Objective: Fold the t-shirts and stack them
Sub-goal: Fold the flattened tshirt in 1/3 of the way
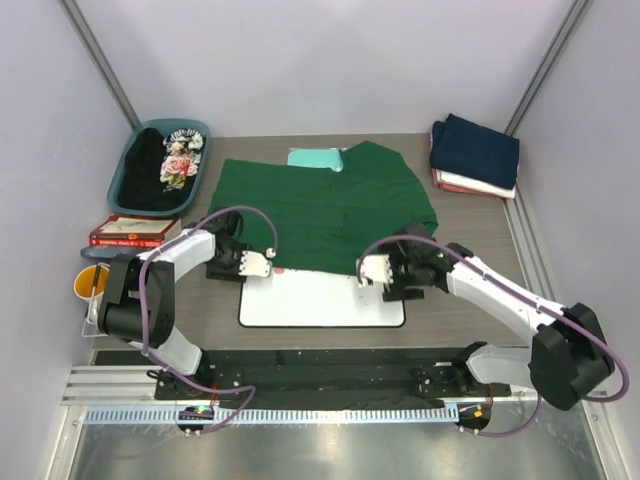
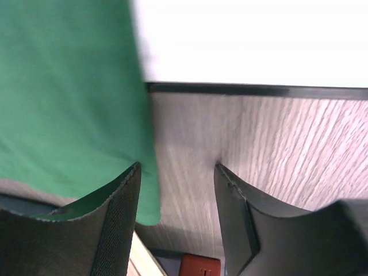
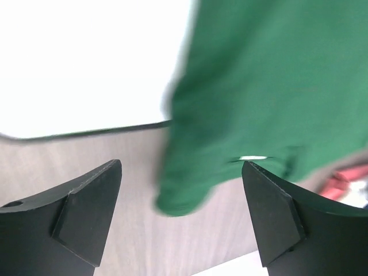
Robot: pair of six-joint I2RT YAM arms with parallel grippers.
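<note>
The dark green t-shirt lies spread across the table's middle, its near hem over the whiteboard's far edge. At the hem's left corner my left gripper is open; in its wrist view the gripper has bare table between its fingers, with the green cloth against the left finger. My right gripper is open at the hem's right corner. Seen from that wrist, a loose, blurred corner of the green cloth lies between the wide jaws of the gripper, touching neither. Folded shirts are stacked at the back right, navy on top.
A whiteboard lies flat between the two grippers. A teal board peeks out from under the shirt's far side. A teal basket at the back left holds a black floral shirt. Red books and a yellow cup sit at the left.
</note>
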